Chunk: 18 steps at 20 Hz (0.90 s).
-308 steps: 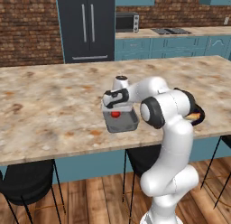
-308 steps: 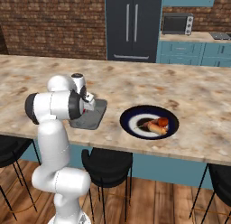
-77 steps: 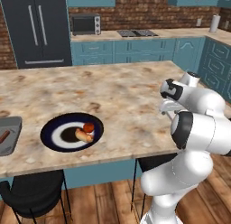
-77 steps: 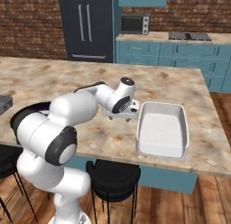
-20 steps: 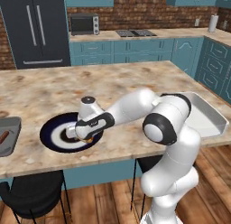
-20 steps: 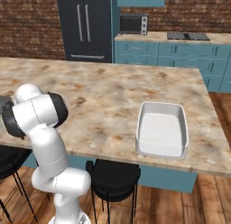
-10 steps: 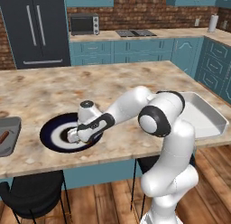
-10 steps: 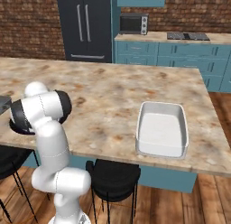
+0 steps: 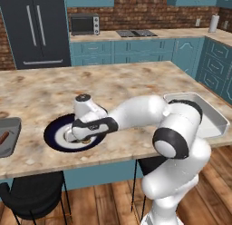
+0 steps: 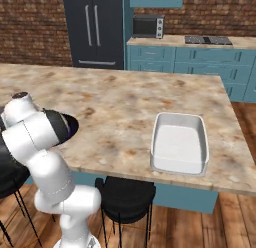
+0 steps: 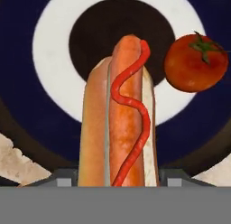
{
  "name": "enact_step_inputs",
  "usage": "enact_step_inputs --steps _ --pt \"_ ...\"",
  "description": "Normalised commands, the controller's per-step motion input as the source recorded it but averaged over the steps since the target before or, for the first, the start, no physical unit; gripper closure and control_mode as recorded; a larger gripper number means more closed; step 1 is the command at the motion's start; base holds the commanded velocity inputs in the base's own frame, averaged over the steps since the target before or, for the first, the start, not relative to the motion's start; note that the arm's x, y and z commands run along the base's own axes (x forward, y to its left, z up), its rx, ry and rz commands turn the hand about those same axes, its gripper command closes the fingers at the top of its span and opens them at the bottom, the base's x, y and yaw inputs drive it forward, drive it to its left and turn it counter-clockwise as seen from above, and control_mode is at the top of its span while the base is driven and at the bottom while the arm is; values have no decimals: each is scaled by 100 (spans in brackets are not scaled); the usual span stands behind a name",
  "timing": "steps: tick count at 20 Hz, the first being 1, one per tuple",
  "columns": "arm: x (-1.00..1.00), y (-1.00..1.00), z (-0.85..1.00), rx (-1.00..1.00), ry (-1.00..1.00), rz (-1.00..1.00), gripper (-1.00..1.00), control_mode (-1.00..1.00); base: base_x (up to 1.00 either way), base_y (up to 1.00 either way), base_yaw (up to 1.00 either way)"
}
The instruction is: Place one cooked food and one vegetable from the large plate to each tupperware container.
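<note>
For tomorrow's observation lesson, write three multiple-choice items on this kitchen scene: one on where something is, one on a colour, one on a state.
1. Where is the hot dog?
A. in the gripper
B. in the white tray
C. on the floor

2. What colour is the tomato?
A. green
B. red
C. yellow

3. What is in the white tray?
A. a hot dog
B. a tomato
C. nothing

Answers:
1. A, the hand view shows it held between the gripper's fingers, just above the plate.
2. B, it is red with a small green stalk, on the plate.
3. C, the right base view shows its bare white floor.
</note>
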Motion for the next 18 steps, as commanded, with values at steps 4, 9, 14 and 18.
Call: enact_step_inputs --steps 4,9,14,18 --pt "-90 -100 100 -1 0 -5 100 -100 0 0 0" --pt "-60 -100 100 -4 -3 -1 100 -100 0 0 0" --pt "-22 -100 100 0 -15 0 100 -100 0 0 0" --pt "-26 -100 85 0 -12 0 100 -100 0 0 0"
